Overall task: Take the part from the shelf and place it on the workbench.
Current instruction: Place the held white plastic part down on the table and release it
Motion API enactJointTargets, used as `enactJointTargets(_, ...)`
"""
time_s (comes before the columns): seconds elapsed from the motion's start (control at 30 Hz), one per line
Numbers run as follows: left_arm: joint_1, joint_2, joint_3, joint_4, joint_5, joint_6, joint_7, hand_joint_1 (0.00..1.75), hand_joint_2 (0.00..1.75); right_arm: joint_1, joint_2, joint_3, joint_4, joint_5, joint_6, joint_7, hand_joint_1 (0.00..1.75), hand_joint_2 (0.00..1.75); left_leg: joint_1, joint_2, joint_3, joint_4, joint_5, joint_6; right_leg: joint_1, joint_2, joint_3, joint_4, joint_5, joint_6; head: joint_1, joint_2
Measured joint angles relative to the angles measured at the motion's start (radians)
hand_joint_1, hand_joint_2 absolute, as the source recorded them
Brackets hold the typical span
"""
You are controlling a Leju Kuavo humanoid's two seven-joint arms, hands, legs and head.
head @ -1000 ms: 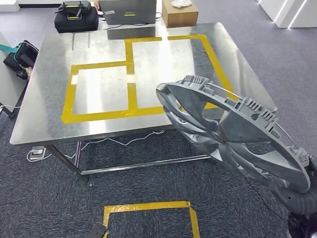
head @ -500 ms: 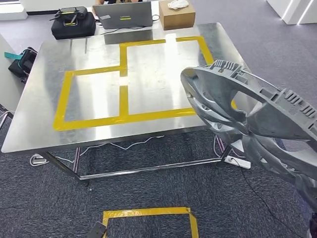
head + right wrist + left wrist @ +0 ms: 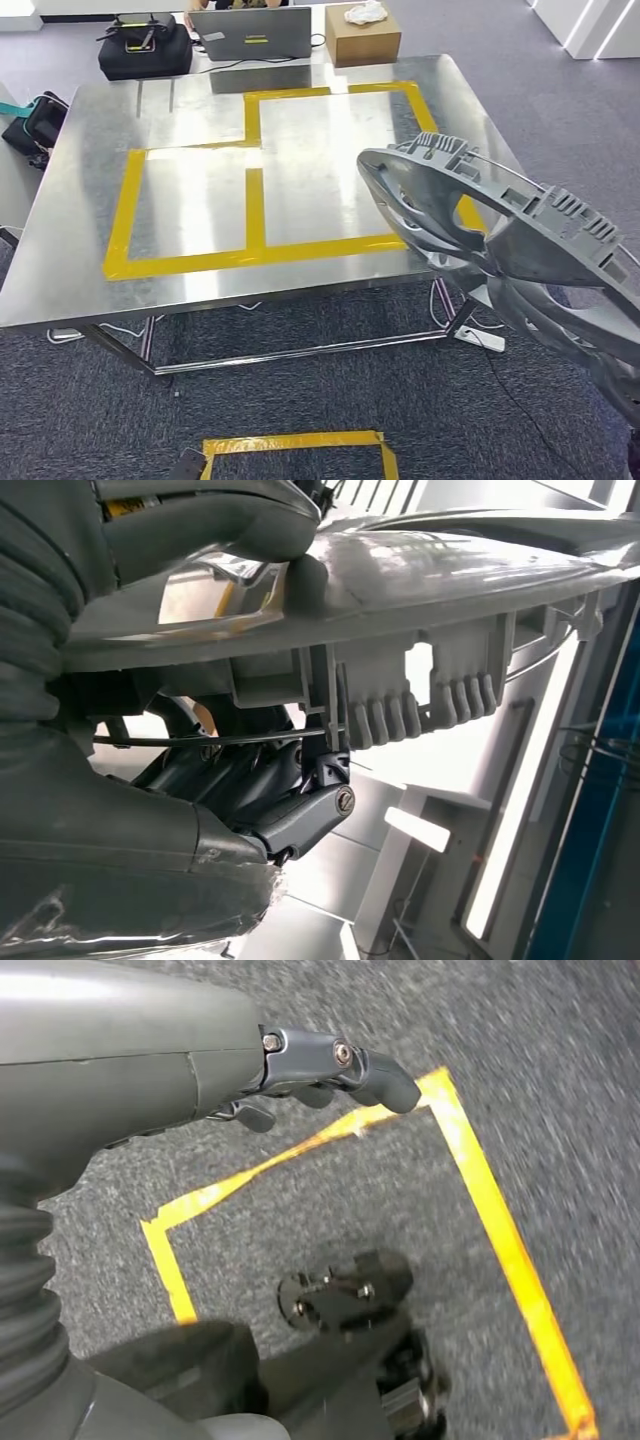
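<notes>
This looks like a robotics test lab set up in an office-like hall. A stainless steel workbench (image 3: 75, 270) on a bare metal frame stands on grey carpet (image 3: 302, 410), its top marked out with yellow tape rectangles (image 3: 254, 215). Another taped yellow box (image 3: 302, 441) marks the floor. Behind the bench sit an open laptop (image 3: 260, 32), a black equipment bag (image 3: 143, 50) and a cardboard box (image 3: 362, 42), with cables trailing underneath
</notes>
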Motion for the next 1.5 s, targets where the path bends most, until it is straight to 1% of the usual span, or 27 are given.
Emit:
enactJointTargets(0.07, 0.0, -0.001, 0.002, 0.0, 0.0, 0.0, 0.0, 0.0, 1.75, 0.002, 0.0, -0.004, 0.0, 0.007, -0.005, 0.001, 1.75, 1.75, 0.004, -0.003, 0.001, -0.006, 0.003, -0.006, 0.002, -0.001, 0.011, -0.008, 0.003, -0.012, 0.001, 0.0)
enactJointTargets(0.1, 0.0, -0.002, 0.003, 0.0, 0.0, 0.0, 0.0, 0.0, 1.75, 0.003, 0.0, -0.006, 0.0, 0.015, -0.011, 0.002, 1.75, 1.75, 0.003, -0.004, 0.0, -0.006, 0.002, -0.005, 0.002, -0.001, 0.015, -0.013, 0.004, -0.016, 0.001, 0.0)
enactJointTargets(0.2, 0.002, -0.005, 0.003, 0.0, -0.002, 0.001, 0.0, 0.0, 1.75, 0.011, 0.0, -0.015, 0.0, 0.066, -0.054, 0.002, 1.75, 1.75, 0.001, -0.006, 0.0, -0.006, -0.003, 0.003, 0.002, -0.005, 0.02, -0.025, 0.008, -0.011, 0.001, 0.0)
enactJointTargets(0.27, 0.004, -0.005, 0.004, 0.0, -0.004, 0.004, 0.0, 0.0, 1.75, 0.02, 0.0, -0.022, 0.0, 0.133, -0.112, 0.001, 1.75, 1.75, -0.002, -0.007, 0.001, -0.006, -0.005, 0.008, 0.0, -0.008, 0.018, -0.032, 0.007, -0.007, 0.001, 0.0)
enactJointTargets(0.37, 0.005, -0.006, 0.004, 0.0, -0.01, 0.006, 0.0, 0.0, 1.75, 0.042, 0.001, -0.036, -0.003, 0.258, -0.223, 0.0, 1.75, 1.75, -0.006, -0.007, 0.002, -0.005, -0.007, 0.013, -0.003, -0.009, 0.016, -0.037, 0.006, 0.008, 0.001, 0.0)
enactJointTargets(0.43, 0.006, -0.005, 0.004, 0.0, -0.011, 0.007, 0.0, 0.0, 1.75, 0.058, 0.001, -0.045, -0.005, 0.295, -0.262, 0.002, 1.75, 1.75, -0.011, -0.006, 0.004, -0.005, -0.012, 0.024, -0.007, -0.008, 0.019, -0.047, 0.009, 0.026, 0.0, 0.0)
enactJointTargets(0.5, 0.006, -0.004, 0.004, 0.0, -0.012, 0.009, -0.001, 0.0, 1.75, 0.068, 0.001, -0.049, -0.011, 0.307, -0.276, 0.005, 1.75, 1.75, -0.01, -0.003, 0.023, -0.029, -0.01, 0.04, -0.009, -0.008, 0.026, -0.051, 0.011, 0.038, 0.0, 0.0)
enactJointTargets(0.53, 0.006, -0.005, 0.004, 0.0, -0.012, 0.01, -0.002, 0.0, 1.75, 0.07, 0.001, -0.05, -0.014, 0.312, -0.278, 0.006, 1.75, 1.75, -0.007, -0.001, 0.037, -0.045, -0.005, 0.044, -0.007, -0.009, 0.021, -0.032, 0.001, 0.038, 0.001, 0.0)
enactJointTargets(0.57, 0.005, -0.005, 0.004, 0.0, -0.013, 0.01, -0.002, 0.0, 1.75, 0.073, 0.001, -0.05, -0.016, 0.317, -0.28, 0.007, 1.75, 1.75, -0.004, 0.001, 0.05, -0.059, -0.001, 0.047, -0.005, -0.011, 0.003, 0.011, -0.019, 0.036, 0.003, 0.0)
enactJointTargets(0.63, 0.002, -0.006, 0.004, 0.0, -0.014, 0.011, -0.003, 0.0, 1.75, 0.08, 0.0, -0.051, -0.017, 0.325, -0.285, 0.008, 1.75, 1.75, -0.004, 0.004, 0.063, -0.065, -0.004, 0.049, -0.003, -0.011, -0.076, 0.154, -0.079, 0.033, 0.007, 0.0)
enactJointTargets(0.67, 0.002, -0.006, 0.004, 0.0, -0.014, 0.011, -0.003, 0.0, 1.75, 0.084, 0.0, -0.051, -0.017, 0.327, -0.287, 0.009, 1.75, 1.75, -0.004, 0.004, 0.067, -0.065, -0.008, 0.047, -0.003, -0.011, -0.118, 0.219, -0.098, 0.033, 0.009, 0.0)
enactJointTargets(0.7, 0.003, -0.006, 0.004, 0.0, -0.014, 0.012, -0.003, 0.0, 1.75, 0.088, 0.0, -0.051, -0.017, 0.329, -0.288, 0.01, 1.75, 1.75, -0.003, 0.003, 0.072, -0.064, -0.013, 0.045, -0.004, -0.012, -0.147, 0.254, -0.096, 0.034, 0.009, 0.0)
enactJointTargets(0.73, 0.004, -0.007, 0.004, 0.0, -0.014, 0.012, -0.003, 0.0, 1.75, 0.091, 0.0, -0.051, -0.017, 0.33, -0.29, 0.011, 1.75, 1.75, -0.001, 0.003, 0.079, -0.062, -0.018, 0.04, -0.005, -0.012, -0.156, 0.247, -0.07, 0.035, 0.009, 0.0)
enactJointTargets(0.8, 0.006, -0.007, 0.004, 0.0, -0.014, 0.013, -0.003, 0.0, 1.75, 0.096, 0.0, -0.051, -0.017, 0.332, -0.291, 0.012, 1.75, 1.75, 0.003, 0.001, 0.092, -0.051, -0.034, 0.025, -0.012, -0.014, -0.121, 0.13, 0.022, 0.043, 0.009, 0.0)
enactJointTargets(0.83, 0.006, -0.006, 0.004, 0.0, -0.014, 0.013, -0.003, 0.0, 1.75, 0.097, 0.0, -0.051, -0.017, 0.335, -0.293, 0.011, 1.75, 1.75, 0.004, 0.0, 0.095, -0.043, -0.044, 0.016, -0.014, -0.013, -0.1, 0.074, 0.054, 0.047, 0.011, 0.0)
enactJointTargets(0.87, 0.005, -0.006, 0.004, 0.0, -0.014, 0.013, -0.003, 0.0, 1.75, 0.098, 0.0, -0.051, -0.018, 0.341, -0.297, 0.011, 1.75, 1.75, 0.003, 0.0, 0.095, -0.033, -0.052, 0.009, -0.016, -0.01, -0.083, 0.035, 0.072, 0.047, 0.012, 0.0)
enactJointTargets(0.9, 0.004, -0.005, 0.004, 0.0, -0.014, 0.013, -0.003, 0.0, 1.75, 0.099, 0.0, -0.051, -0.018, 0.351, -0.304, 0.01, 1.75, 1.75, 0.001, -0.001, 0.093, -0.027, -0.057, 0.003, -0.017, -0.007, -0.078, 0.023, 0.074, 0.041, 0.013, 0.0)
enactJointTargets(0.93, 0.003, -0.004, 0.005, 0.0, -0.014, 0.013, -0.003, 0.0, 1.75, 0.1, 0.0, -0.05, -0.019, 0.365, -0.314, 0.011, 1.75, 1.75, 0.0, -0.002, 0.092, -0.023, -0.058, 0.0, -0.016, -0.004, -0.079, 0.027, 0.071, 0.032, 0.012, 0.0)
enactJointTargets(0.97, 0.003, -0.004, 0.005, 0.0, -0.015, 0.013, -0.003, 0.0, 1.75, 0.102, -0.001, -0.051, -0.02, 0.387, -0.327, 0.012, 1.75, 1.75, 0.0, -0.003, 0.091, -0.023, -0.058, -0.003, -0.016, -0.002, -0.08, 0.029, 0.072, 0.022, 0.01, 0.0)
enactJointTargets(1.0, 0.004, -0.004, 0.005, 0.0, -0.016, 0.012, -0.003, 0.0, 1.75, 0.103, -0.002, -0.053, -0.02, 0.414, -0.344, 0.014, 1.75, 1.75, 0.0, -0.003, 0.091, -0.025, -0.056, -0.001, -0.016, -0.002, -0.084, 0.031, 0.073, 0.017, 0.008, 0.0)
enactJointTargets(1.13, 0.003, -0.003, 0.005, 0.0, -0.028, 0.008, -0.001, 0.0, 1.75, 0.109, -0.02, -0.064, -0.021, 0.532, -0.403, 0.038, 1.75, 1.75, 0.0, -0.003, 0.09, -0.029, -0.044, 0.019, -0.016, 0.0, -0.088, 0.031, 0.074, 0.013, 0.006, 0.0)
enactJointTargets(1.27, -0.003, -0.005, 0.005, 0.0, -0.041, -0.001, 0.004, 0.0, 1.75, 0.113, -0.069, -0.075, -0.018, 0.607, -0.412, 0.067, 1.75, 1.75, 0.0, -0.003, 0.095, -0.04, -0.047, 0.029, -0.01, 0.001, -0.088, 0.031, 0.068, 0.003, 0.007, 0.0)
enactJointTargets(1.3, -0.004, -0.006, 0.004, 0.0, -0.046, -0.005, 0.006, 0.0, 1.75, 0.113, -0.086, -0.078, -0.016, 0.617, -0.408, 0.073, 1.75, 1.75, 0.001, -0.002, 0.095, -0.043, -0.048, 0.027, -0.009, 0.001, -0.088, 0.031, 0.068, 0.001, 0.007, 0.0)
enactJointTargets(1.33, -0.006, -0.008, 0.004, 0.0, -0.05, -0.008, 0.009, 0.0, 1.75, 0.112, -0.105, -0.08, -0.013, 0.625, -0.401, 0.081, 1.75, 1.75, 0.001, -0.002, 0.096, -0.044, -0.049, 0.019, -0.009, 0.001, -0.088, 0.031, 0.067, 0.0, 0.007, 0.0)
enactJointTargets(1.43, -0.01, -0.011, 0.003, 0.0, -0.06, -0.019, 0.022, 0.0, 1.75, 0.099, -0.176, -0.085, 0.002, 0.646, -0.369, 0.109, 1.75, 1.75, 0.004, -0.002, 0.096, -0.047, -0.049, -0.017, -0.007, 0.0, -0.087, 0.031, 0.067, -0.001, 0.007, 0.0)
enactJointTargets(1.47, -0.011, -0.012, 0.003, 0.0, -0.061, -0.022, 0.025, 0.0, 1.75, 0.093, -0.201, -0.086, 0.009, 0.659, -0.358, 0.119, 1.75, 1.75, 0.004, -0.003, 0.096, -0.047, -0.049, -0.023, -0.007, 0.0, -0.086, 0.031, 0.067, -0.002, 0.007, 0.0)
enactJointTargets(1.5, -0.013, -0.014, 0.003, 0.0, -0.061, -0.025, 0.026, 0.0, 1.75, 0.087, -0.225, -0.085, 0.018, 0.675, -0.347, 0.128, 1.75, 1.75, 0.004, -0.003, 0.096, -0.046, -0.049, -0.024, -0.008, -0.001, -0.085, 0.03, 0.068, -0.001, 0.007, 0.0)
